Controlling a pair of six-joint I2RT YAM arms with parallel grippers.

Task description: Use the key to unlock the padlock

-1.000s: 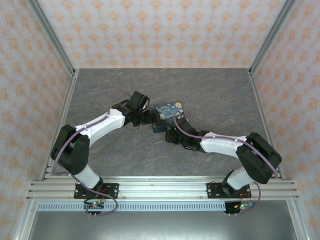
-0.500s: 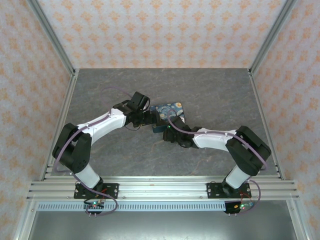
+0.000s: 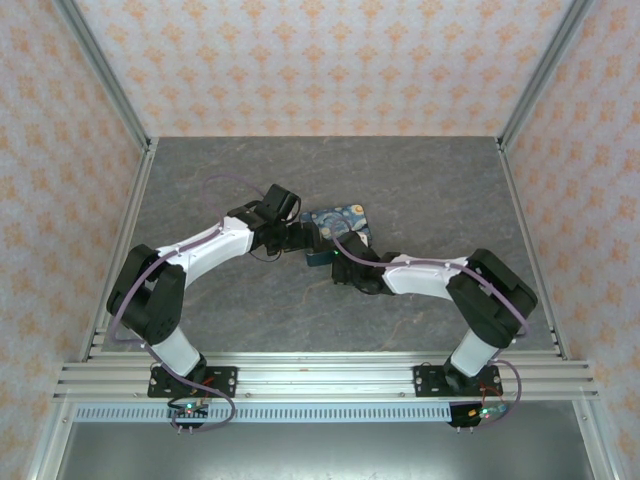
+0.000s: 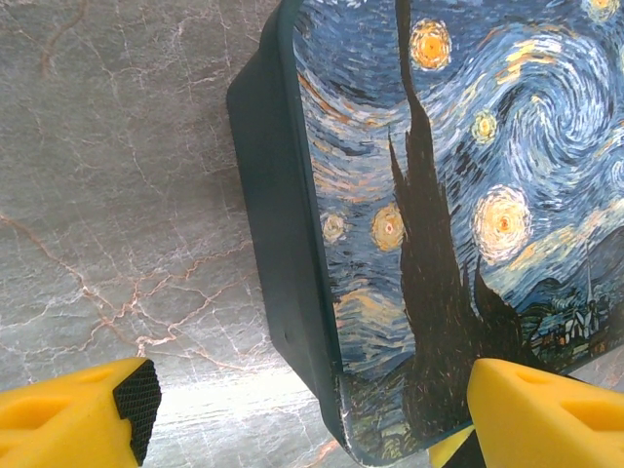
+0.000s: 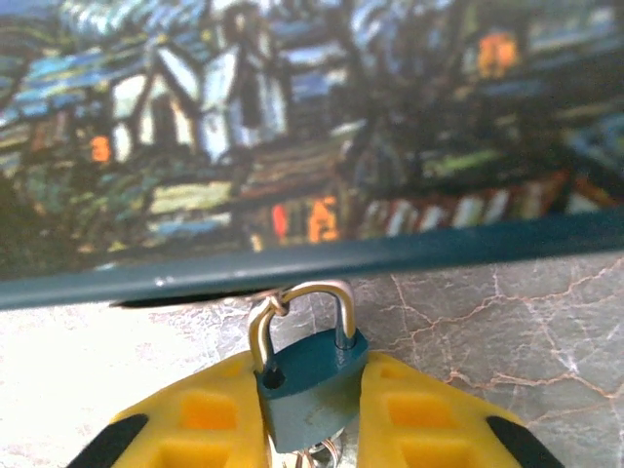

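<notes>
Silver rails (image 3: 320, 380) along the near edge of the tabletop (image 3: 430, 180) carry both arm bases, and from there the white left arm (image 3: 200, 250) and right arm (image 3: 430, 278) reach inward until their wrists nearly meet over the middle of the grey marbled surface. At the right hand (image 5: 310, 359), the two yellow fingers (image 5: 195, 419) are closed in on the padlock (image 5: 314, 380), one pad against each side of its small teal-blue body, so this hand is gripping the padlock. A bit of silver ring (image 5: 314, 453) pokes out under the lock, too cut off to identify. The padlock stands upright just off the tabletop, its silver shackle (image 5: 297, 307) rising to the near bottom edge of the box (image 5: 292, 127), where it hooks into something under the dark teal rim; whether the shackle is latched cannot be told. Beside it, the left hand (image 4: 312, 419) is spread wide, not gripping anything: a corner of the painted blue-and-yellow lid lies between its yellow fingers (image 4: 68, 414), and bare tabletop shows between the left one and the box side. Beyond the box the tabletop runs back to a wall (image 3: 320, 60) papered in a pale orange pattern.
</notes>
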